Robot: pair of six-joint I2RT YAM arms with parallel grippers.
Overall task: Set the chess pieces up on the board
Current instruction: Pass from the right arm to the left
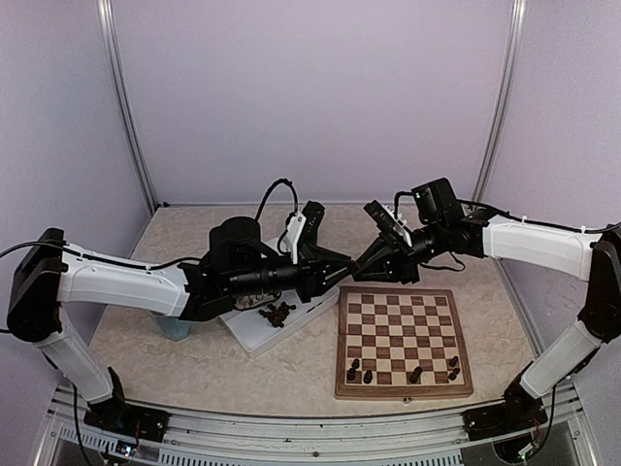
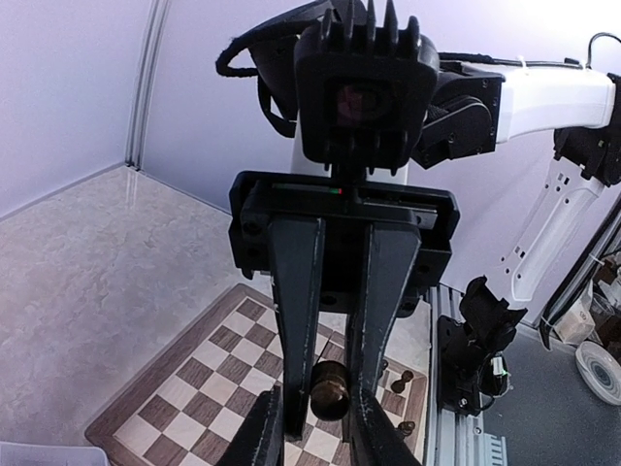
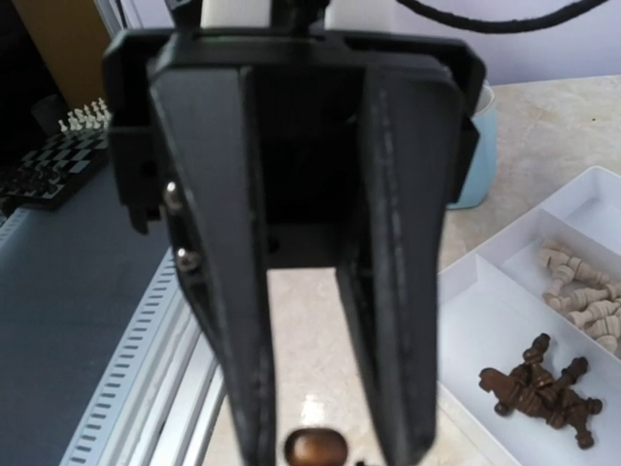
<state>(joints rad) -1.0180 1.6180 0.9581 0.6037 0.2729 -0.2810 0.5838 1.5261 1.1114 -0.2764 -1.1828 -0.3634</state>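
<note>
Chess pieces: six on the board, one in the air

One dark piece (image 2: 331, 390) hangs in the air near the far edge of the board (image 1: 404, 391), where the two arms meet tip to tip. The right fingers (image 2: 296, 330) bear on it from both sides and, by my reading, pinch it. The left fingers (image 3: 243, 291) flank the same piece. The right wrist view shows a gap on one side of it, so I cannot tell whether they grip it or merely stand beside it. It reads as a hand-over between the arms.

On the board, six dark chessmen (image 1: 415, 374) stand in the two nearest rows. Which men they are is too small to tell. No pale man shows on any square.

Beside the board, the white tray (image 1: 254, 335) lies on the desk (image 1: 291, 374) under the left arm. One compartment holds a tangled heap of dark men (image 3: 541, 388), and the next holds a cluster of pale men (image 3: 582, 291).

Judged from this, the job is in its early part. Most of the dark set and all of the pale set are yet to be placed, and the held piece needs its square.
</note>
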